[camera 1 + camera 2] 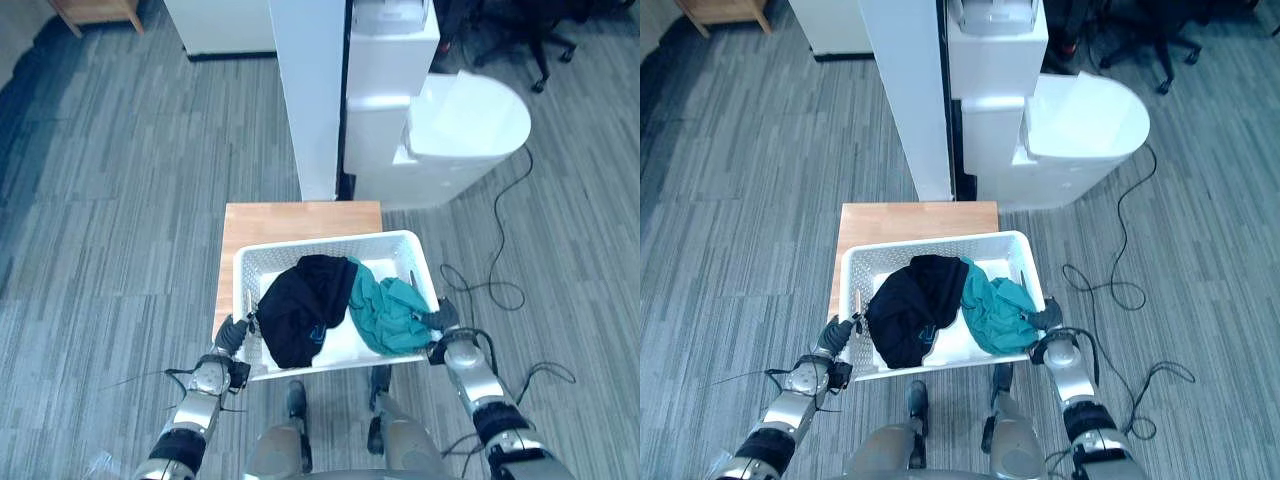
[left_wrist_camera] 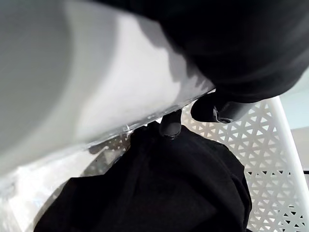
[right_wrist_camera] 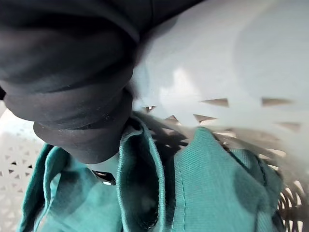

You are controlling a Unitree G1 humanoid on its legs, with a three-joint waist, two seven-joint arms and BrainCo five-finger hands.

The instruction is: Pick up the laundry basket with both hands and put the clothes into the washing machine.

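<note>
Laundry basket (image 1: 330, 243), white with latticed walls, sits over a small wooden table (image 1: 300, 218), its near edge reaching past the table's front. I cannot tell whether it rests there or is lifted. I can read no writing on it. Inside, a black garment (image 1: 300, 305) lies heaped toward nine o'clock and a teal garment (image 1: 385, 315) toward three o'clock, the two touching in the middle.

The left hand (image 1: 232, 335) is at the basket's eight o'clock corner. Its dark fingertips (image 2: 170, 126) hook over the white rim, just above the black cloth, gripping the basket. The right hand (image 1: 442, 320) is at the four o'clock corner, also clasped on the rim, with a dark fingertip (image 3: 87, 140) curled inside against the teal cloth.

The floor is grey striped carpet (image 1: 110, 200). At twelve o'clock from the basket a white pillar (image 1: 310, 100) stands just behind the table. Beside it, at about one o'clock, is a white unit, rounded on its right side, with bare carpet between it and the basket. Farther off at one o'clock stands a black office chair (image 1: 530, 35). A white cabinet (image 1: 215, 25) stands at eleven o'clock, and a piece of wooden furniture (image 1: 95, 10) at ten o'clock, both well apart from the table.
</note>
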